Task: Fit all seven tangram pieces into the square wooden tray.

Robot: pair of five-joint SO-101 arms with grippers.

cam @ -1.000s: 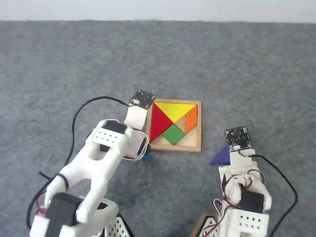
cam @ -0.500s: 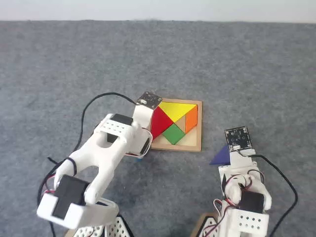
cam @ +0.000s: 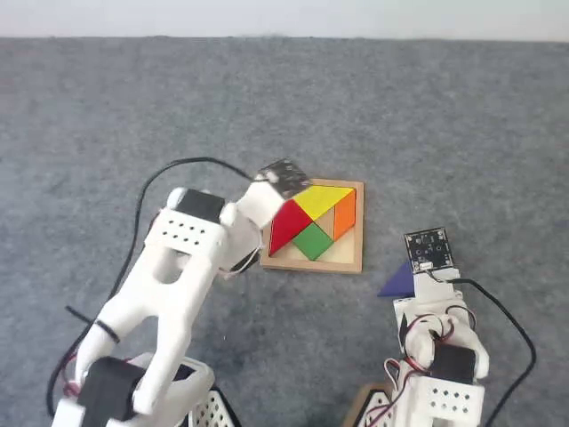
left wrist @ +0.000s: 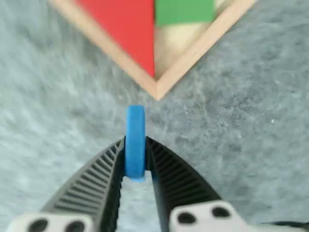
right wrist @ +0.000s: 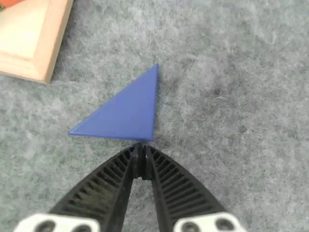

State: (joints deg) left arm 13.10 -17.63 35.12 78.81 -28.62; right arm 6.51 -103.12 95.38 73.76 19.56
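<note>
1. Overall, a grey carpet (cam: 444,133) covers the table, and a strip of pale wall (cam: 284,18) runs along its far edge.
2. At the left, the left gripper (left wrist: 135,145) is clamped on a light blue piece (left wrist: 135,123). The piece stands on edge between the fingers, over the carpet, just outside one corner of the tray.
3. Near the middle, the square wooden tray (cam: 356,267) lies flat on the carpet.
4. Inside it, a red triangle (cam: 283,229) fills the left side and a yellow triangle (cam: 322,197) the far side. A green square (cam: 313,240) sits toward the near edge and an orange piece (cam: 345,213) along the right wall, with bare wood (cam: 325,222) between them.
5. Right of the tray and apart from it, a dark blue triangle (cam: 398,282) lies flat on the carpet.
6. The right gripper (right wrist: 140,150) is closed on nothing, its tips just beside one corner of that triangle.
</note>
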